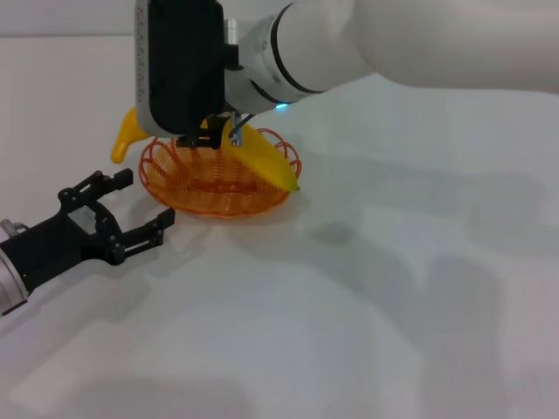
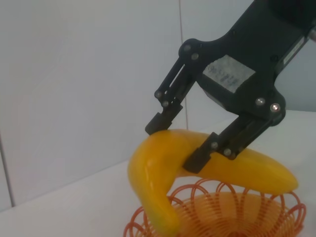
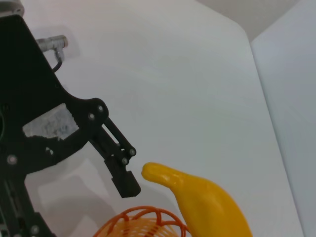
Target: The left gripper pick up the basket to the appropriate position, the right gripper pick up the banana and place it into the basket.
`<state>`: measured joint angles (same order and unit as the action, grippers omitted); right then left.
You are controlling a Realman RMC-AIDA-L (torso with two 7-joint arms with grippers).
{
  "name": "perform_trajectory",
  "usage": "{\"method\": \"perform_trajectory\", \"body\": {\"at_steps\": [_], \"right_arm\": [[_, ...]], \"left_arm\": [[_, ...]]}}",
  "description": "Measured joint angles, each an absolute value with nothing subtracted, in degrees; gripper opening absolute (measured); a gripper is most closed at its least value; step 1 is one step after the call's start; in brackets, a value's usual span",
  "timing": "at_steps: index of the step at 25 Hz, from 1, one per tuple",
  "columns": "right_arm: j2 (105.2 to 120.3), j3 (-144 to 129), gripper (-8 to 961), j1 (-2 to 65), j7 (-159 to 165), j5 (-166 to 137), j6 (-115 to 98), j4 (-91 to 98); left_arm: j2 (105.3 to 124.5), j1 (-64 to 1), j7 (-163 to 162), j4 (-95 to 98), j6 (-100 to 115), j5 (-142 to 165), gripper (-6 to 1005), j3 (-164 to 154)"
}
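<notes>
Yellow banana (image 2: 217, 165), grasped by right tool (image 2: 180, 148) over basket (image 1: 218, 188): lower centred, then release. Left tool (image 1: 131, 205): spread, idle on bench (image 1: 393, 305).

You see a bright yellow banana (image 1: 262, 157); an orange looped-wire basket (image 1: 218, 196); a black, white-labelled left gripper (image 1: 118, 218); a black, white-labelled right gripper (image 2: 190, 148).
</notes>
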<state>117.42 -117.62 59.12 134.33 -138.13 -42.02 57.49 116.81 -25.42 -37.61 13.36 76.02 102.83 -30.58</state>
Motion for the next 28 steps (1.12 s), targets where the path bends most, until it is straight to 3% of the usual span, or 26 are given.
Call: {"method": "perform_trajectory", "body": {"at_steps": [14,16,20,28], "right_arm": [[117.36,-118.1,574,58.4,134.5,-138.3,-42.3,59.0],[117.11,-117.6,634,57.3,134.5,-138.3,-43.3,61.2],[116.71,-113.1,755,50.5,133.8,-141.1,-47.9,71.3],[116.69,-104.2,749,37.9,127.5,-139.7,-54.9,86.1]], "left_arm": [[116.81,-25.2,-37.6,13.4,76.0,102.8,879,-30.6],[116.80,-25.1,-37.6,13.4,76.0,102.8,879,-30.6],[116.80,-25.0,-37.6,13.4,76.0,102.7,879,-30.6],[116.80,-24.8,-37.5,13.4,76.0,102.5,880,-30.4]]}}
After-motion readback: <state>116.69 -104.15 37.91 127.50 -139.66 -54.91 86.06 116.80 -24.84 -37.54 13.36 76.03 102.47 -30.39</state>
